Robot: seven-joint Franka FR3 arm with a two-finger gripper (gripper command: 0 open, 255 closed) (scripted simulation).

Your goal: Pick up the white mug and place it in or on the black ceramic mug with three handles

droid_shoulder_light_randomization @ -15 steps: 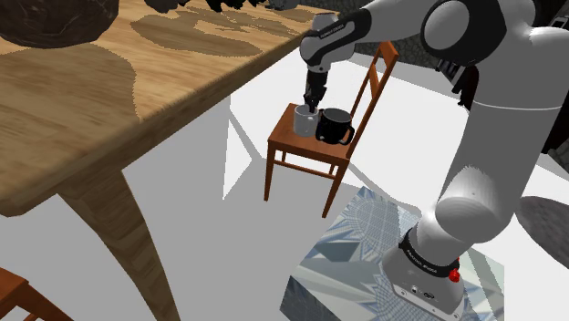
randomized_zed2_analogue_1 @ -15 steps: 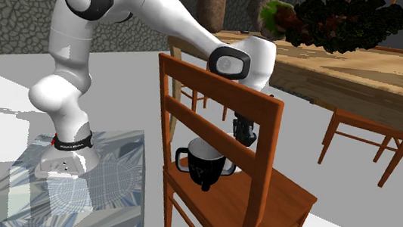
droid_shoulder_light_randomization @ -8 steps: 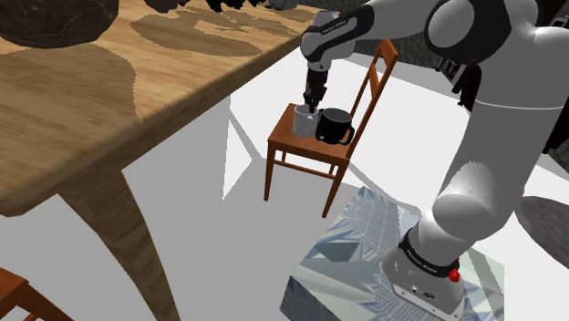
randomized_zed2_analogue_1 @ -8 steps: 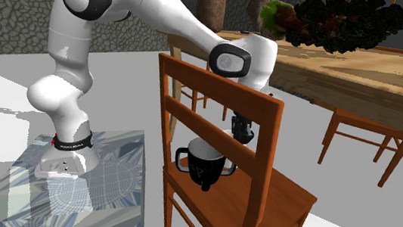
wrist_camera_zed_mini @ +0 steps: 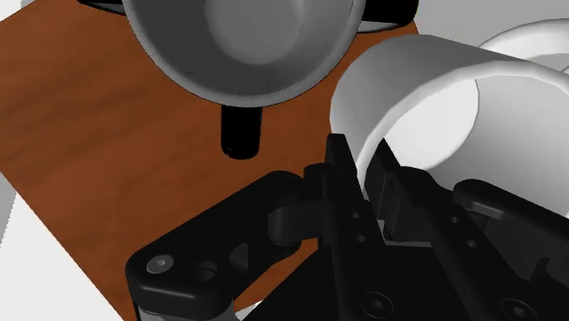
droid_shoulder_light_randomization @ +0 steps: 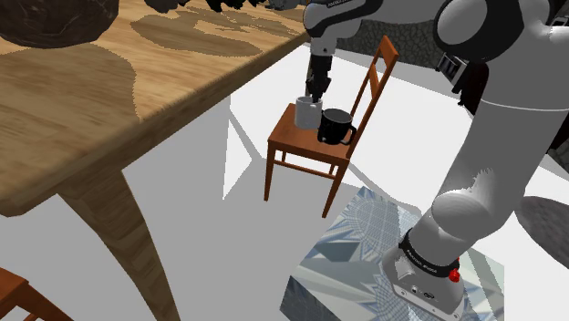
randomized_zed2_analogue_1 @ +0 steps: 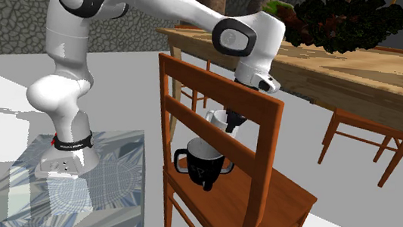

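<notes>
We see the gripper [droid_shoulder_light_randomization: 316, 94] clamped on the rim of the white mug [droid_shoulder_light_randomization: 306, 112] — the lift step; later we centre it over the black mug [droid_shoulder_light_randomization: 335, 127] and lower.

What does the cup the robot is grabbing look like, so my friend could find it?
Find the red-brown wooden chair beside the big wooden table. There are two mugs at its seat, and the black gripper pinches the rim of the white mug. Its neighbour, the black mug, has several handles and nothing holds it.
</notes>
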